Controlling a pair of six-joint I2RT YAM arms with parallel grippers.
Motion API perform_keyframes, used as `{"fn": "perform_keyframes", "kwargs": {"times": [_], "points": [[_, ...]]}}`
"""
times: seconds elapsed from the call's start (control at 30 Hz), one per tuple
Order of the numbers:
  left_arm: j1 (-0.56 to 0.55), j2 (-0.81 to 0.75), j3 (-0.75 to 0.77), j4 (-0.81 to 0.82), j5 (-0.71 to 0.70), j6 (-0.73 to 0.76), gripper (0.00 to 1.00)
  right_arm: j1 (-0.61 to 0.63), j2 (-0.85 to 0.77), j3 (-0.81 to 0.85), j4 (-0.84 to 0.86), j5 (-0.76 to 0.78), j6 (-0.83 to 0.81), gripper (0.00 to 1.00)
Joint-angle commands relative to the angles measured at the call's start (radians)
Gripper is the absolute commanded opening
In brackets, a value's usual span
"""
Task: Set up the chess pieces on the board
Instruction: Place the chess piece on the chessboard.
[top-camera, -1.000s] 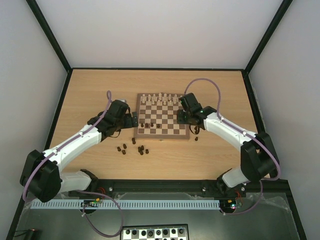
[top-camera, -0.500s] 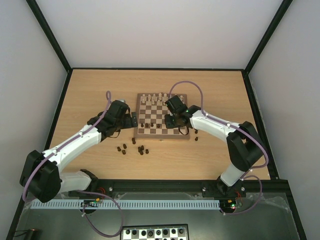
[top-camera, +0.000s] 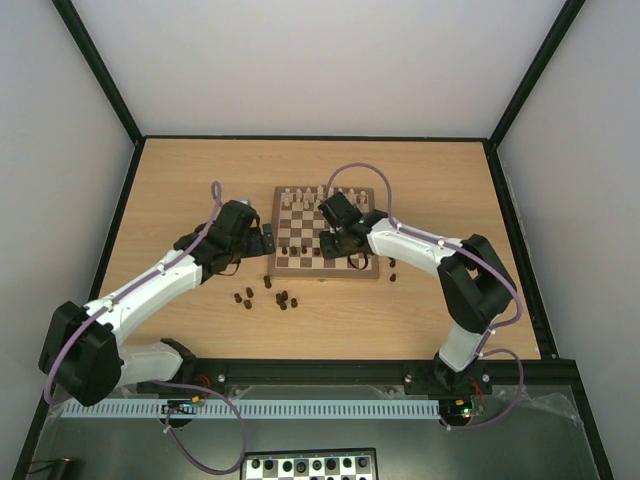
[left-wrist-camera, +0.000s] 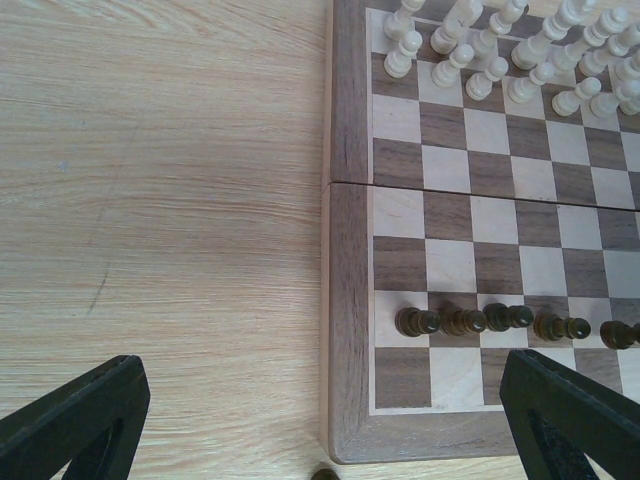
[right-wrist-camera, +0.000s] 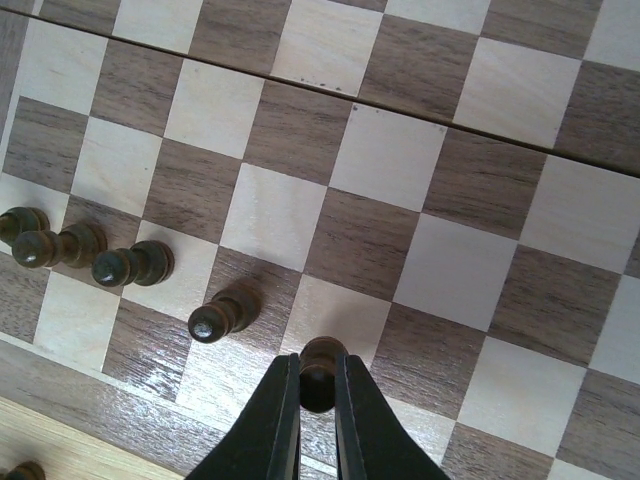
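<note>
From above, the square wooden chessboard (top-camera: 310, 271) of dark brown and beige squares lies on the light wooden table (top-camera: 180, 200), with tiny dark brown wooden chessmen (top-camera: 283, 298) scattered before its near edge. In my left wrist view, my left claw (left-wrist-camera: 322, 405) gapes wide at the board's near-left corner, and dark pawns (left-wrist-camera: 465, 321) stand lined along one row. In my right wrist view, my right claw (right-wrist-camera: 318, 375) is clenched on one round-headed dark pawn (right-wrist-camera: 320, 353) over the near squares.
</note>
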Motion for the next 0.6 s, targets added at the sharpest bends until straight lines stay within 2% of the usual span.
{"fn": "perform_keyframes", "kwargs": {"times": [0.0,0.13,0.4,0.57], "points": [[0.002,-0.026,-0.005,-0.01,-0.013,-0.007,0.99,0.012,0.022,0.034,-0.053,-0.004,-0.012,0.02],[0.002,-0.028,-0.005,-0.011,-0.014,-0.006,1.0,0.013,0.034,0.04,-0.06,-0.002,-0.013,0.04],[0.003,-0.026,-0.006,-0.008,-0.011,-0.007,0.99,0.013,0.034,0.03,-0.054,0.005,-0.013,0.24],[0.004,-0.029,-0.011,-0.007,-0.013,-0.007,1.0,0.013,0.026,0.029,-0.054,0.008,-0.011,0.28]]}}
